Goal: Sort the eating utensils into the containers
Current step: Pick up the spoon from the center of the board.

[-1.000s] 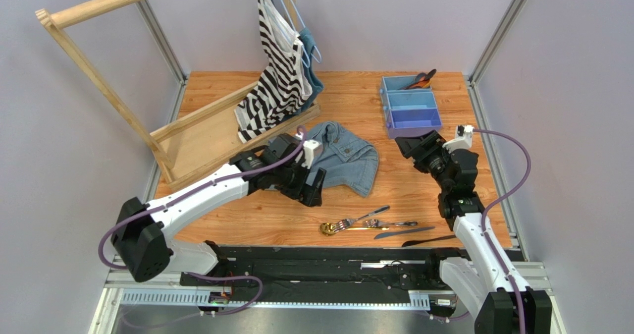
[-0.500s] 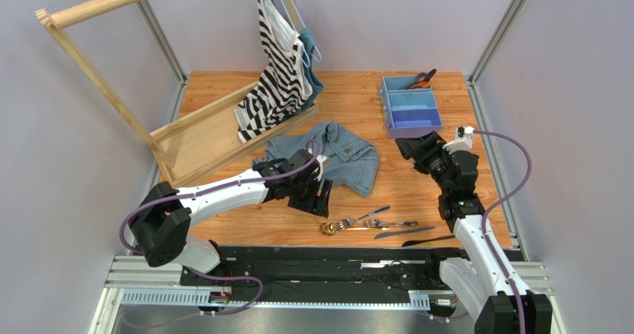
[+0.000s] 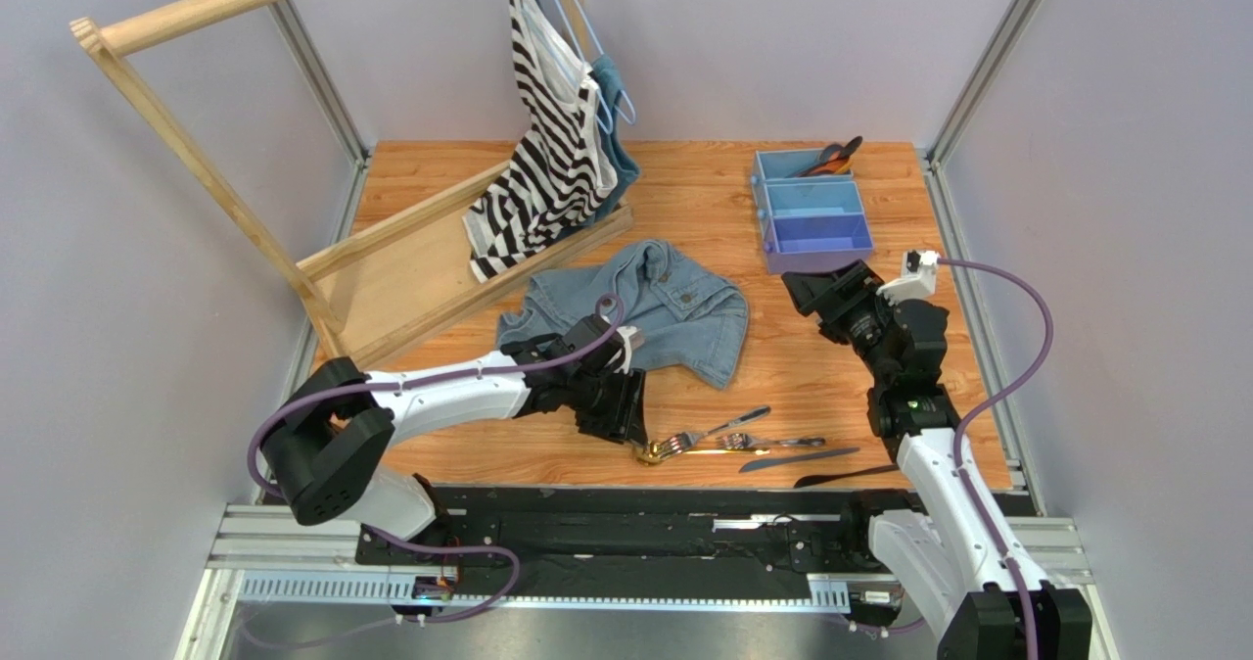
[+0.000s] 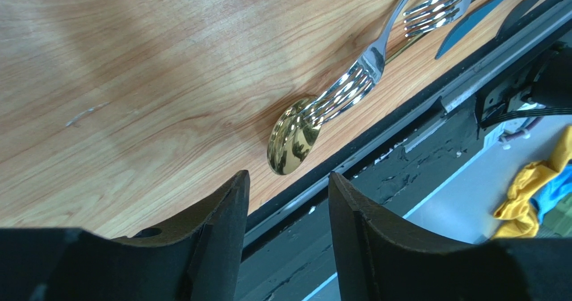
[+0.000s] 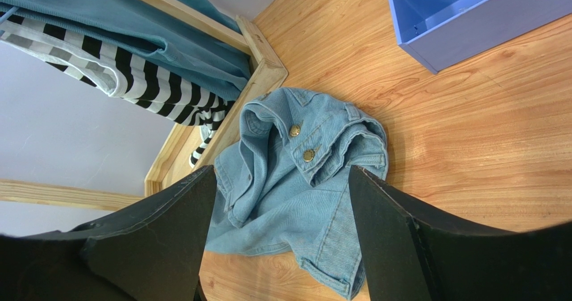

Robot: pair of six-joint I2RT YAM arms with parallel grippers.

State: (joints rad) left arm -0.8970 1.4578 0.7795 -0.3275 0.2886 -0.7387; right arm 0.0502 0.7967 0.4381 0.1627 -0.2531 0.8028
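Wooden rack (image 3: 397, 228) far left, striped top (image 3: 547, 131) hung on it. Denim jacket (image 3: 680, 300) crumpled mid-counter. Left tool (image 3: 630, 413) low over counter (image 3: 500, 452) by front edge, closing, fingers part-spread, nothing between. Gold spoon (image 4: 293, 137) bowl just ahead of fingertips; silver fork (image 4: 356, 83) tines overlapping bowl. Second fork (image 4: 440, 6) and dark knife (image 4: 473, 16) just right of those. Blue tray (image 3: 809, 227) back right, dark and orange pieces (image 3: 834, 156) in farthest compartment. Right tool (image 3: 812, 290) raised just short of tray, released wide, empty.
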